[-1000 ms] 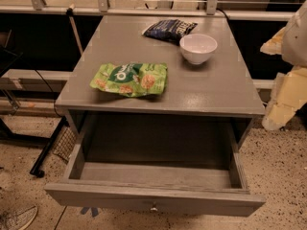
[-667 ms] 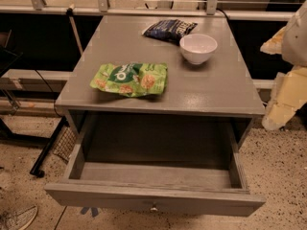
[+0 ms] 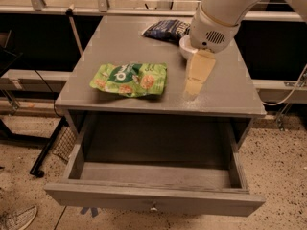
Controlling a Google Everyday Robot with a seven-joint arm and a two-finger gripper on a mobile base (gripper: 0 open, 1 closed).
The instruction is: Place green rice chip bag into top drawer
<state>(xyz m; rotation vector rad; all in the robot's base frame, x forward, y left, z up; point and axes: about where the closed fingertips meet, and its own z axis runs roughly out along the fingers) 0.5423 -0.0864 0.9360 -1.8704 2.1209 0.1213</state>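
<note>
From my seat I see the gripper (image 3: 192, 93) pointing down at the right front part of the table (image 3: 110, 37), its cream tip over the grey top. I cannot tell whether the tip touches the wood, and from this angle I cannot tell whether the gripper is open or closed. It holds nothing that I can see. Above it, the white arm (image 3: 225, 6) comes in from the upper right, with a round vented wrist housing just over the gripper. Just behind that wrist, a sliver of a white bowl (image 3: 183, 47) shows, mostly covered by the arm. Beyond the bowl, a dark blue snack bag (image 3: 165, 30) lies flat near the back edge of the table. To the left of the gripper, near but clearly apart from it, the green chip bag (image 3: 128, 79) lies flat on the tabletop close to the front edge, logo side up. Below the tabletop, the drawer (image 3: 96, 200) stands pulled well out toward the camera, so I look down onto its inner floor, and a small round knob (image 3: 153, 207) sits in the middle of its front. On the speckled floor at the lower left lies a shoe (image 3: 17, 218).
</note>
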